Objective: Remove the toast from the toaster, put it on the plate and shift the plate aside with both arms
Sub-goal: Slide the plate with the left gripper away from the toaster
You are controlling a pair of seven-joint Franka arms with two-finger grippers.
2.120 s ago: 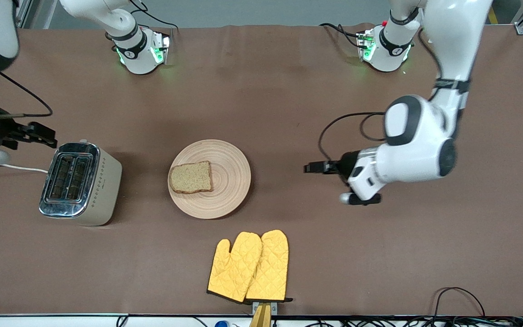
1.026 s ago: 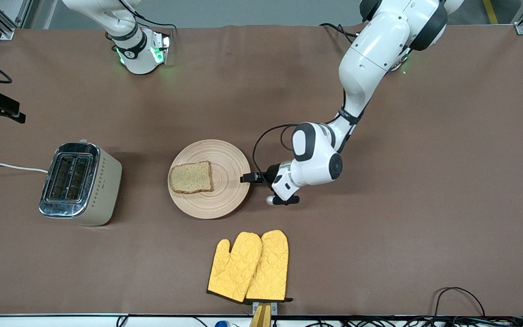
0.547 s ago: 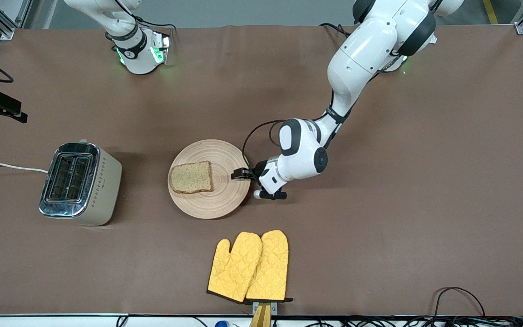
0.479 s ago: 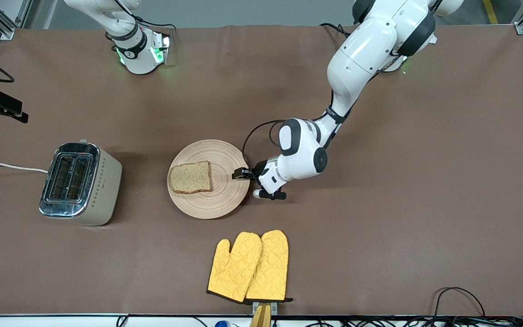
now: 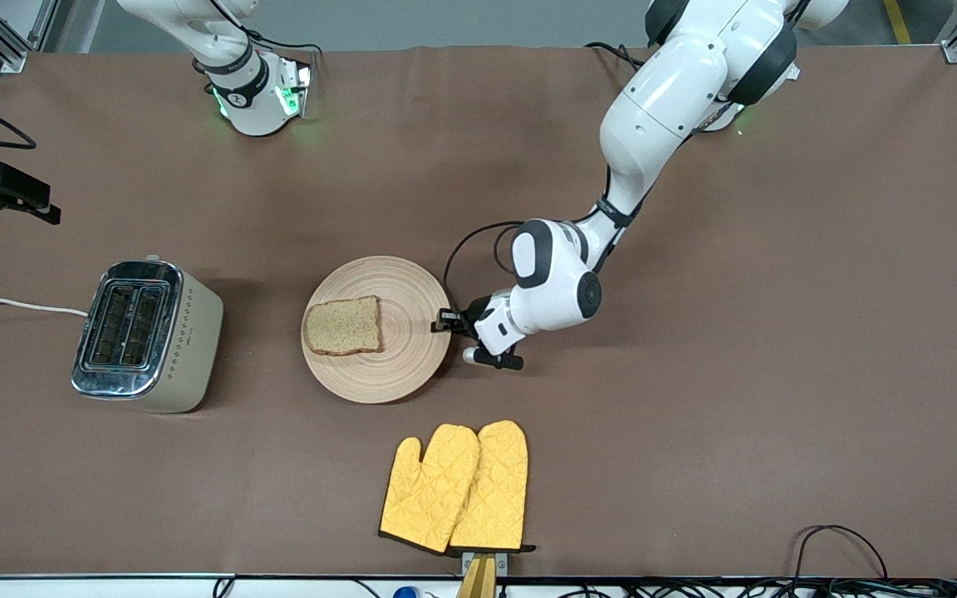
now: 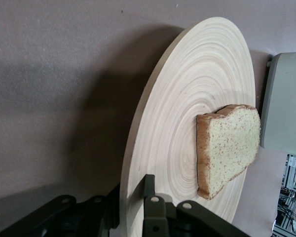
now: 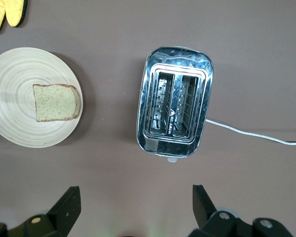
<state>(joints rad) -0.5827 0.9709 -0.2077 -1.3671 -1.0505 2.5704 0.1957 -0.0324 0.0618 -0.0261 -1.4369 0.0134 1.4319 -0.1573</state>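
The pale wooden plate (image 5: 408,349) lies mid-table with the toast (image 5: 343,325) on its half toward the toaster. My left gripper (image 5: 444,321) is shut on the plate's rim at the side toward the left arm's end. The left wrist view shows one finger (image 6: 149,186) on top of the plate (image 6: 187,98) and the other under its edge, with the toast (image 6: 229,148) farther in. My right gripper (image 5: 30,203) hangs open and empty, high over the table's right-arm end. It looks down on the plate (image 7: 15,79) and toast (image 7: 55,102).
A chrome two-slot toaster (image 5: 146,332) stands beside the plate toward the right arm's end, its slots empty in the right wrist view (image 7: 175,116). Its white cable (image 5: 13,306) runs off the table. Two yellow oven mitts (image 5: 458,486) lie nearer the front camera.
The left arm swung in from the table's left-arm end and shut on the plate's rim. The plate and toast shifted slightly toward the toaster. The right gripper drifted a little.
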